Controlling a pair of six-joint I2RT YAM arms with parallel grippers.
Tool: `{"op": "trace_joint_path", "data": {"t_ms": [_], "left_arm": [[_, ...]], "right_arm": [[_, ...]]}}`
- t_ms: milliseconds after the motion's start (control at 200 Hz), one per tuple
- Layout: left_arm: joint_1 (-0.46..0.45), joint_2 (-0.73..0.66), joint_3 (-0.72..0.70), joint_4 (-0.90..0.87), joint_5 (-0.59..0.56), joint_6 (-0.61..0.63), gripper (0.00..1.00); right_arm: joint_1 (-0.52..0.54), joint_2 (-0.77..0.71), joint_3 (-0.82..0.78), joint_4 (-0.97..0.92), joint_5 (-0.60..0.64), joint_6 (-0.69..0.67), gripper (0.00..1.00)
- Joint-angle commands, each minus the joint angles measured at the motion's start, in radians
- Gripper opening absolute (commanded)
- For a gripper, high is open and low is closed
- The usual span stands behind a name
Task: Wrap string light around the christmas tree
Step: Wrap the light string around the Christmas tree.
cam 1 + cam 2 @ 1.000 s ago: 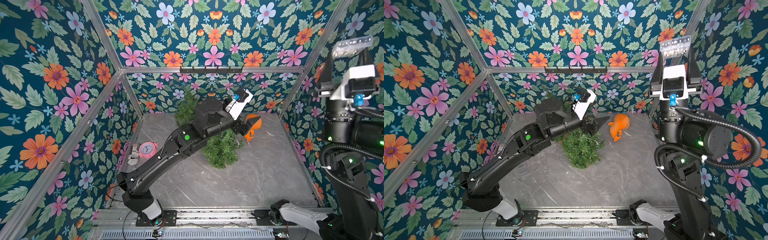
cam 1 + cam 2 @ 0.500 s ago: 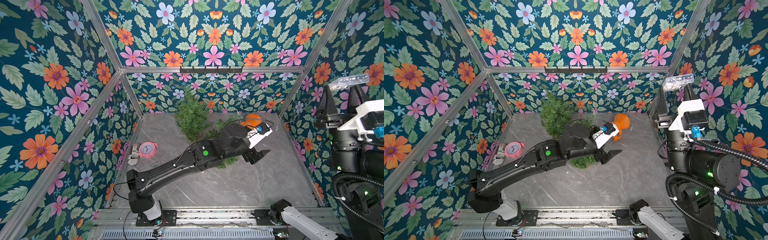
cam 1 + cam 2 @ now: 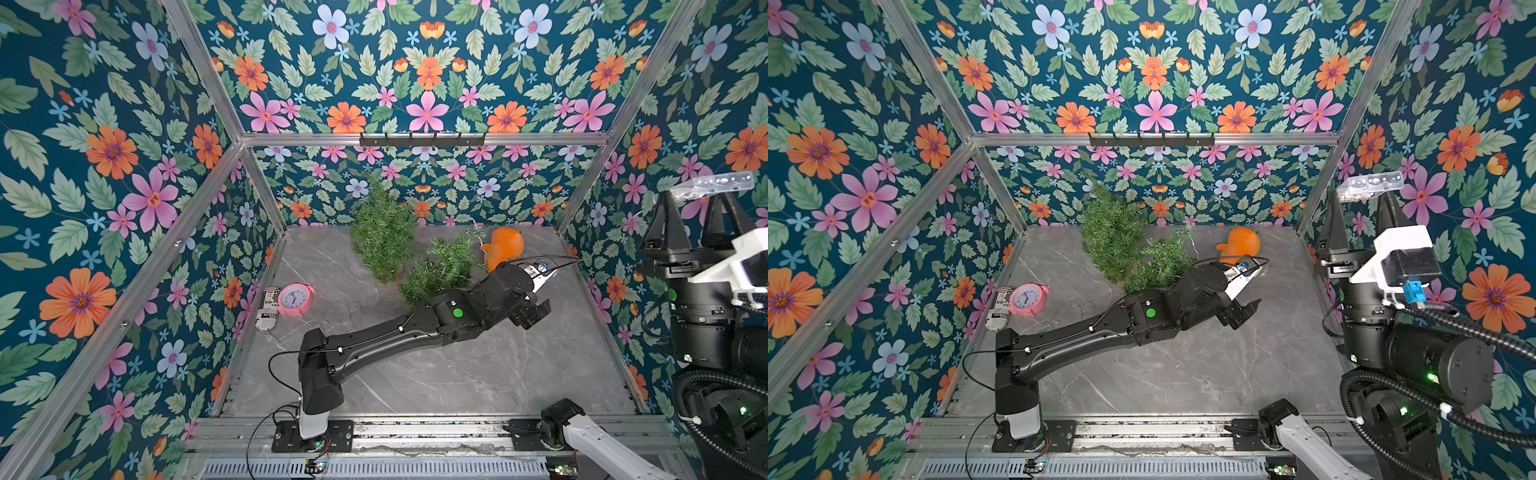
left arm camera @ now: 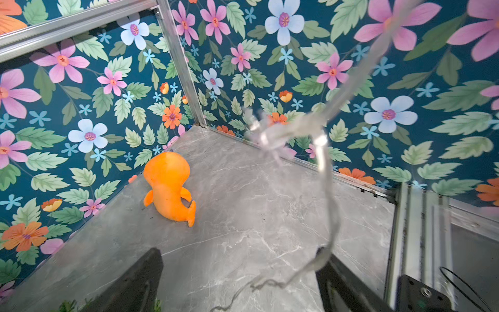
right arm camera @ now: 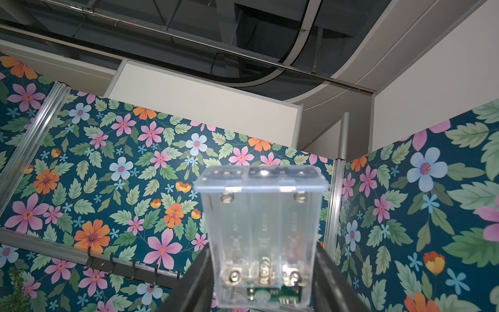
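The green christmas tree (image 3: 382, 237) (image 3: 1108, 237) stands at the back middle, with a second bushy green piece (image 3: 442, 266) leaning beside it. My left gripper (image 3: 534, 313) (image 3: 1246, 313) (image 4: 240, 251) hovers well above the table, right of the greenery, open wide. The thin string light (image 4: 324, 162) hangs blurred in the left wrist view and drapes over one of its fingers (image 4: 328, 259); nothing is clamped. My right gripper (image 3: 694, 208) (image 3: 1362, 216) (image 5: 263, 245) is raised high at the right wall, shut on the clear battery box (image 3: 712, 185) (image 3: 1370, 185) (image 5: 259, 229).
An orange plush toy (image 3: 503, 247) (image 4: 168, 186) lies at the back right, just beyond the left gripper. A pink alarm clock (image 3: 295, 299) and a printed can (image 3: 268, 307) sit by the left wall. A hook rail (image 3: 422, 139) is mounted on the back wall.
My left arm swung from the tree at the back down and forward to the right, uncovering the greenery. My right gripper with the battery box came lower.
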Motion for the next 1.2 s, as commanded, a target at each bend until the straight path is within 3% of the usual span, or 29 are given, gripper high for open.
{"op": "trace_joint_path", "data": {"t_ms": [0,210,390,450,535,630,760,1190], "left_arm": [[0.032,0.030,0.036,0.012,-0.058,-0.060,0.86],[0.045,0.100,0.145,0.011,0.012,-0.059,0.55],[0.061,0.182,0.297,-0.018,-0.067,-0.040,0.31],[0.066,0.186,0.306,0.002,-0.087,-0.040,0.25],[0.067,0.183,0.306,0.047,-0.102,-0.040,0.10],[0.067,0.175,0.306,0.083,-0.103,-0.040,0.02],[0.067,0.142,0.279,0.087,-0.052,-0.042,0.00],[0.045,-0.154,-0.036,0.179,0.197,-0.056,0.00]], "right_arm": [[0.000,-0.020,-0.007,0.013,-0.004,0.029,0.05],[0.000,-0.068,-0.074,-0.012,-0.023,0.036,0.05],[0.000,-0.119,-0.177,-0.019,-0.040,0.052,0.04],[0.000,-0.131,-0.205,-0.020,-0.042,0.054,0.04],[0.000,-0.150,-0.240,-0.025,-0.043,0.059,0.04],[0.000,-0.172,-0.270,-0.032,-0.044,0.072,0.03],[0.000,-0.210,-0.281,-0.073,-0.079,0.119,0.01],[0.000,-0.244,-0.258,-0.080,-0.449,0.240,0.00]]}}
